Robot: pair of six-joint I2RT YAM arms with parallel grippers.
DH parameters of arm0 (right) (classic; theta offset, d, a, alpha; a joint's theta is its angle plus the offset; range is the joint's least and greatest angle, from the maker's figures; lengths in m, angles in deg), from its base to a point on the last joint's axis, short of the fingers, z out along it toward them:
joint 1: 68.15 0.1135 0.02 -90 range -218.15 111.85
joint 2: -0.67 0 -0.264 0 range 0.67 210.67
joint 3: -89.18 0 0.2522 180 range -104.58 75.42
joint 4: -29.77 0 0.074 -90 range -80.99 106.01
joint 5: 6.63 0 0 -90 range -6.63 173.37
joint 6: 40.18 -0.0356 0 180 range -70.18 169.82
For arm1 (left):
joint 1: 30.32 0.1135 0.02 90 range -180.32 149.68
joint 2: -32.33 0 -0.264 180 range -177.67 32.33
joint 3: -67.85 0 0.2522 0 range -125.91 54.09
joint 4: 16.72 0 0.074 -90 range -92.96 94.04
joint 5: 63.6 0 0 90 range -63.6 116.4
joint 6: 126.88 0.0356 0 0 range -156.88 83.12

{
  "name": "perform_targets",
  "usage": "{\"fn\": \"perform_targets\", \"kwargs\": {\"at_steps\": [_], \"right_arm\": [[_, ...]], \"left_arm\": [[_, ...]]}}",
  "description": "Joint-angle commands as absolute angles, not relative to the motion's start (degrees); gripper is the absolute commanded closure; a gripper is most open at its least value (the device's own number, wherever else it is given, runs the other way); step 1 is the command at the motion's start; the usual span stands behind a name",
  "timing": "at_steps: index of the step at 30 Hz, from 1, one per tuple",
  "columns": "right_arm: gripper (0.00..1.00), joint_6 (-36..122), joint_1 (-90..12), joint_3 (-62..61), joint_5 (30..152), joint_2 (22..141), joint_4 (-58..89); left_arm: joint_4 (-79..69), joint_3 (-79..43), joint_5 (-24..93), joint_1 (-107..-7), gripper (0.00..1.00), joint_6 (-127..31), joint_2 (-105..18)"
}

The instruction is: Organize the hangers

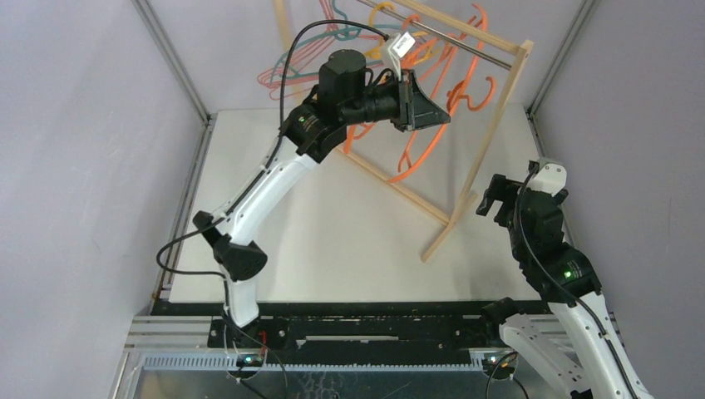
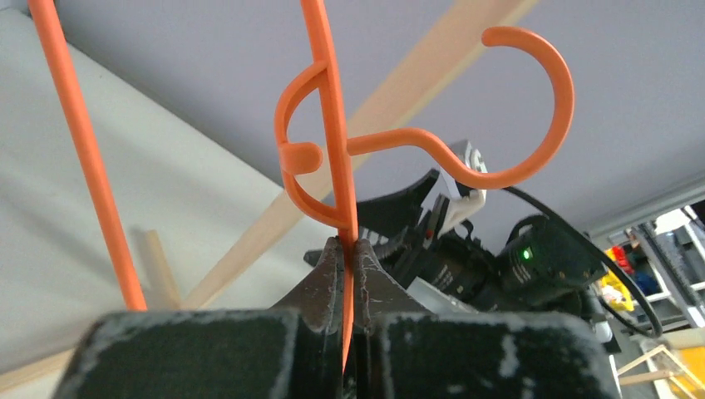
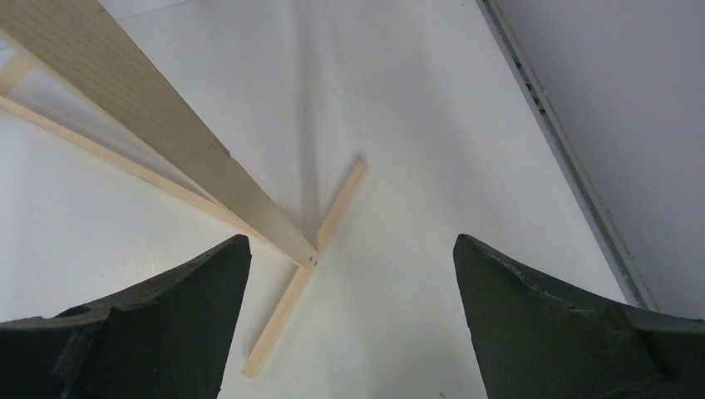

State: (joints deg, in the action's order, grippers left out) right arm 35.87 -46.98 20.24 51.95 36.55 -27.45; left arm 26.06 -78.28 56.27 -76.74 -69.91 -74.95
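My left gripper (image 1: 431, 112) is raised beside the wooden rack and is shut on an orange plastic hanger (image 1: 413, 154), whose body trails down below it. In the left wrist view the jaws (image 2: 349, 247) pinch the hanger's thin bar just under its neck, and the orange hook (image 2: 532, 108) stands free in the air, touching nothing. Pink wire hangers (image 1: 287, 73), a teal one (image 1: 337, 12), a yellow one (image 1: 389, 12) and another orange one (image 1: 474, 83) hang at the rack's rod. My right gripper (image 1: 496, 198) is open and empty, high over the table (image 3: 349, 249).
The pale wooden rack (image 1: 490, 116) stands at the back of the white table (image 1: 332, 224), its metal rod (image 1: 465, 43) along the top. Its near foot (image 3: 303, 274) lies just ahead of my right gripper. Grey walls close in both sides.
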Motion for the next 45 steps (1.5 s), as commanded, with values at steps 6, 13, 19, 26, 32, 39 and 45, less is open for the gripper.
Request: {"fn": "perform_targets", "kwargs": {"at_steps": [6, 13, 19, 26, 32, 39, 45], "right_arm": [[0.0, 37.3, -47.6, 16.7, 51.5, 38.0, -25.2], [0.0, 36.8, -47.7, 16.5, 51.7, 38.9, -25.3], [0.0, 36.5, -47.7, 15.7, 52.3, 39.8, -25.5], [0.0, 37.4, -47.8, 15.2, 51.6, 39.8, -25.8], [0.0, 37.9, -48.0, 15.2, 51.5, 39.8, -25.9], [0.0, 38.0, -48.2, 14.8, 51.8, 39.6, -26.5], [0.0, 38.6, -48.4, 14.7, 51.7, 39.3, -27.1]], "left_arm": [[7.9, -85.6, 63.1, -74.5, 1.0, -81.3, -80.7], [5.5, -80.8, 63.5, -73.6, 1.0, -81.0, -77.3], [6.3, -83.3, 61.5, -72.6, 1.0, -83.2, -77.8], [8.8, -83.4, 60.1, -72.1, 1.0, -83.8, -79.1], [9.7, -85.1, 60.1, -71.9, 1.0, -84.8, -81.5], [12.8, -85.5, 57.6, -71.5, 1.0, -85.4, -82.7], [17.2, -84.3, 54.6, -70.8, 0.99, -84.0, -83.5]]}}
